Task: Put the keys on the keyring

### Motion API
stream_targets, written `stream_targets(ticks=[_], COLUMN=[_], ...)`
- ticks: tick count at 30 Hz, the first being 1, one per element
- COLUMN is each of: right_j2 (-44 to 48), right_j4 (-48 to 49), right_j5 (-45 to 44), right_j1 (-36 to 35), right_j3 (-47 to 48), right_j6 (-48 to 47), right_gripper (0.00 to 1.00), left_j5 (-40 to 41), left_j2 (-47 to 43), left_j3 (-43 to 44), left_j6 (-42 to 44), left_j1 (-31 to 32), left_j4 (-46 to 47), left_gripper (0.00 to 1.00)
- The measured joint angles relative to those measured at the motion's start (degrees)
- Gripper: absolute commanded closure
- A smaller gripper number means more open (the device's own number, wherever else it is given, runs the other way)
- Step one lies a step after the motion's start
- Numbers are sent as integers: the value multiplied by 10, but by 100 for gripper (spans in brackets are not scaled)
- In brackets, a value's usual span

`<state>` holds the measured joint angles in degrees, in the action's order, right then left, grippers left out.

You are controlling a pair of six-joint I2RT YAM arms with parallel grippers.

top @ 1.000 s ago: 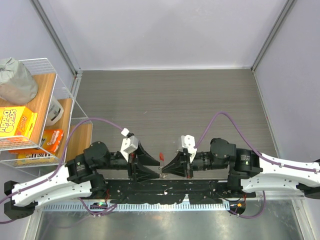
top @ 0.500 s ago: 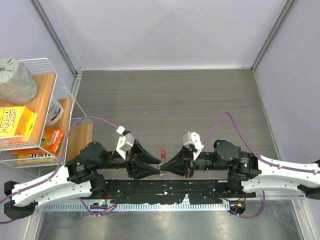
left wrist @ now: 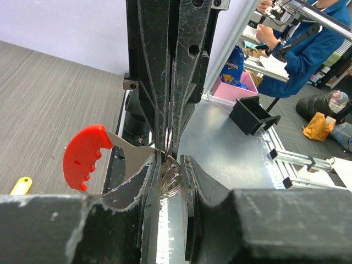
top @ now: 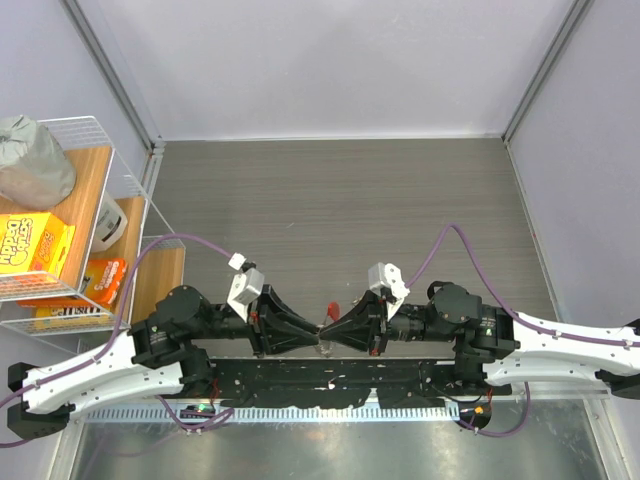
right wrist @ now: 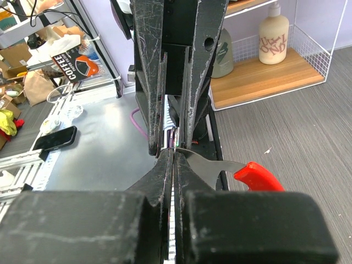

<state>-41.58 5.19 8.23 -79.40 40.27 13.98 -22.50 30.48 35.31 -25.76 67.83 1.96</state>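
Tip to tip at the near middle of the worktop [top: 350,200]: left end effector [top: 308,338] and right end effector [top: 332,338], both lying level and aimed straight at each other.

Between the two, lifted clear of the surface, the keyring [top: 331,307], with its curved red plastic piece poking out toward the far side.

Right end effector clenched, fingers [right wrist: 159,176] pressed flat together on the thin metal shank of the red piece.

Left end effector still closing, by the look of it (only a narrow slot between its fingers [left wrist: 142,182], and that slot filled by the silvery ring). Ring and shank touching right where the four fingertips meet.

Key [left wrist: 21,186] with the yellow head flat on the worktop, near the tips on their far side, apart from the ring and touched by neither arm. Too small to pick out from above.

Off at the left edge, a wire rack [top: 100,122] with a yellow box [top: 30,245] on it.
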Motion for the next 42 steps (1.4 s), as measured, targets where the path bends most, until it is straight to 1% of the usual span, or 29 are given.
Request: stream_targets(ticks=[11,12,14,15,38,39,40,42], right_j2=[0,0,0,0,-8,-8,-8,-8], right_j4=[13,13,13,13,7,7,8,7], right_j5=[0,0,0,0,-7,-8,-8,-9], right_j1=[-2,-2,-3,-4,-23,-23,-23,-24], right_j3=[-6,-6,-6,-6,-5,-5,-5,-5], right_j6=[4,4,4,3,-7,-7,-7,-7], right_gripper=[95,95,95,95,94,94,86,79], left_j5=[0,0,-1,-2,-13,-13,-13,-14], left_j2=[-5,-5,-5,-5,-3,-4,-4,-4], left_j3=[-3,-3,-3,-3,-3,-3,-3,-4], left_j6=[-7,-8,-9,-9,-11,-11,-11,-13], left_j1=[0,0,0,0,3,3,3,3], left_j4=[4,5,5,5,5,5,6,7], left_gripper=[87,89,98,100,100,100,100,100])
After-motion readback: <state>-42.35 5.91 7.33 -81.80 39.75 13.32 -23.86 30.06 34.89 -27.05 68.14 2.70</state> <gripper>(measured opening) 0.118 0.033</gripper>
